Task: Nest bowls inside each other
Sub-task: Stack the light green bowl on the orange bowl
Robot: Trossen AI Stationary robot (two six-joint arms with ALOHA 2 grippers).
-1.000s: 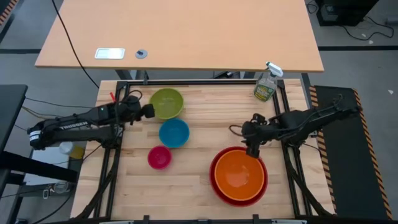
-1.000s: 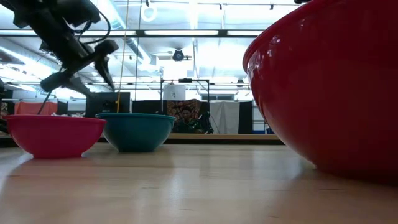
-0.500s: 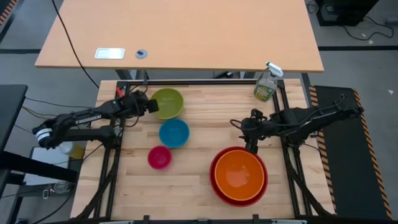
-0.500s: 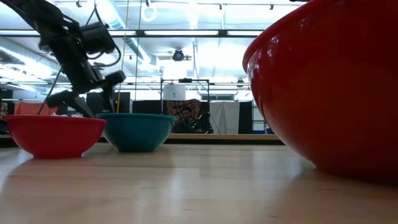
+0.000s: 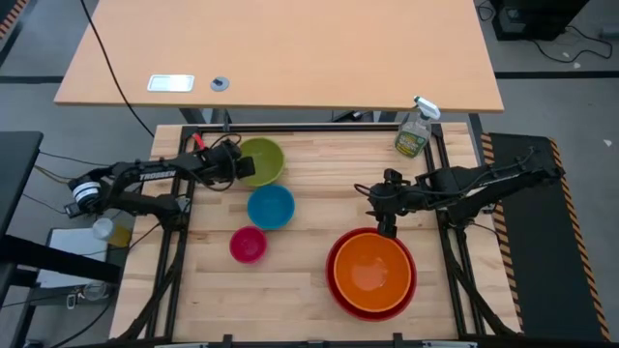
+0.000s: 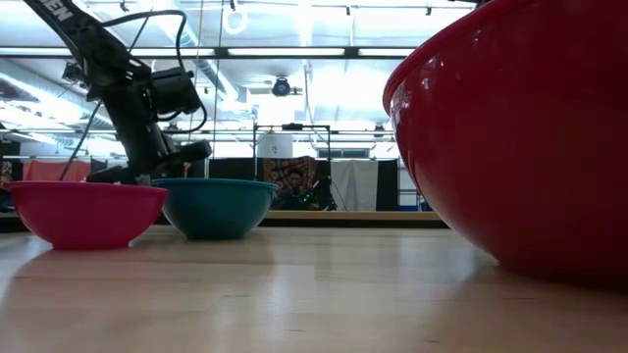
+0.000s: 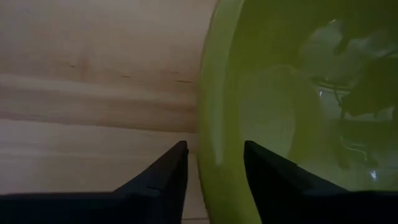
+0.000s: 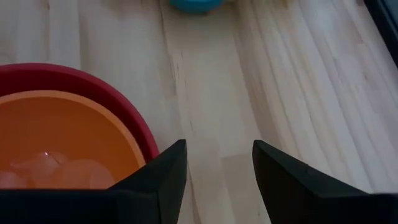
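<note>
The lime green bowl [image 5: 263, 159] stands on the table at the far left. My left gripper [image 5: 237, 167] is open at its left rim [image 7: 208, 124], with one finger [image 7: 168, 171] outside the wall and the other [image 7: 267, 171] inside. The blue bowl [image 5: 271, 206] and the pink bowl [image 5: 248, 245] rest on their bases nearer the front. The orange bowl [image 5: 372, 271] sits nested in the red bowl [image 5: 332, 275] at the near right. My right gripper [image 5: 387, 224] hangs open just past the far rim of those two. My left gripper comes at the green bowl's left rim [image 7: 208, 155] slanting down from the table's left, its fingers astride the wall. I cannot tell whether either finger touches the wall. The bowl stands on the table.
A clear spray bottle [image 5: 414, 130] stands at the table's far right corner. Bare wood lies between the left bowls and the red bowl. In the low view the red bowl [image 6: 520, 137] fills the right side.
My left gripper has come down and gone toward the table's far edge, onto the green bowl's left rim, and now points more steeply down. No bowl has moved.
</note>
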